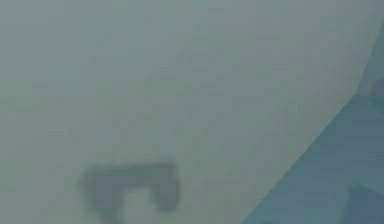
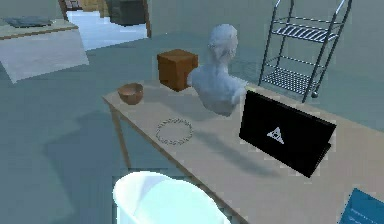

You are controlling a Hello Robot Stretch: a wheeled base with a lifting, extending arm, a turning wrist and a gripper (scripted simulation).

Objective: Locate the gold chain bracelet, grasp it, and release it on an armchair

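Observation:
A thin chain loop, pale gold and shaped like a bracelet (image 2: 174, 131), lies flat on the light tabletop (image 2: 215, 160) in the arm side view. It sits near the table's front edge, in front of a white bust and right of a small bowl, apart from both.
On the same table stand a wooden bowl (image 2: 131, 93), a brown box (image 2: 176, 69), the white bust (image 2: 218, 70) and a black screen (image 2: 285, 132). Behind is a wire shelf rack (image 2: 305, 50); a white counter (image 2: 40, 45) is far left. A plain grey wall (image 1: 150, 80) faces the forward view.

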